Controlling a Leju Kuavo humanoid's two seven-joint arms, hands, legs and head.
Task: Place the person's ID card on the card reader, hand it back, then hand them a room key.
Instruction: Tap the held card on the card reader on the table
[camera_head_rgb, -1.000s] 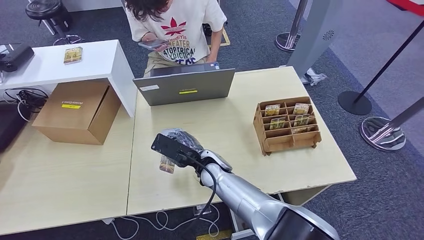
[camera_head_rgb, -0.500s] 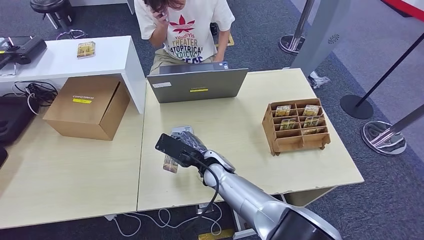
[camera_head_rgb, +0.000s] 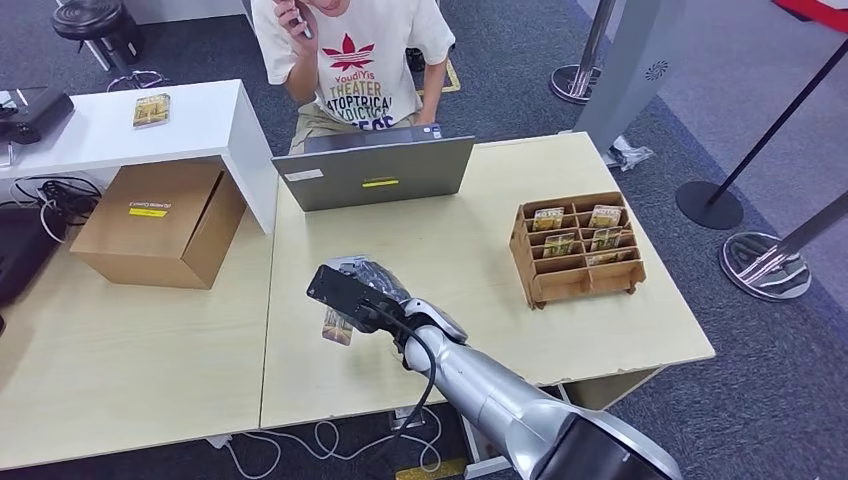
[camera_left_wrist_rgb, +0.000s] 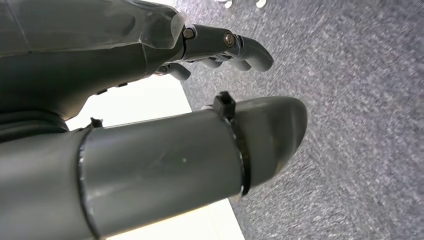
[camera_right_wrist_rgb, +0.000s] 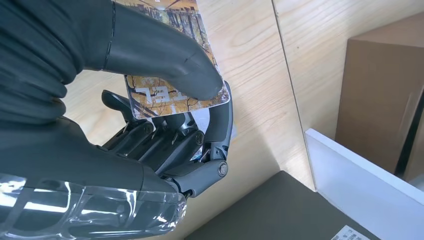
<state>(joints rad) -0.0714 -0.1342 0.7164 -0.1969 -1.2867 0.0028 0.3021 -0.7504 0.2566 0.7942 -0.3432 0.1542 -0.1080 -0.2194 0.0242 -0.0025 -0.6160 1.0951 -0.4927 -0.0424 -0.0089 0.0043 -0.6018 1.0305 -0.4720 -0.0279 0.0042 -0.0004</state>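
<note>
Right hand (camera_right_wrist_rgb: 150, 150) pinches the card (camera_right_wrist_rgb: 172, 97) between thumb and curled fingers (camera_right_wrist_rgb: 220, 125) above the table (camera_head_rgb: 480, 260)

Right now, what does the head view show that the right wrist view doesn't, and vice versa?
Head view alone: the person behind the laptop, phone at their head, the wooden rack holding cards, and a card on the white shelf.
Right wrist view alone: the grip itself, thumb pressing the card onto the fingers beneath.
Both: right robot hand holding the card over the table, the cardboard box, the laptop.
</note>
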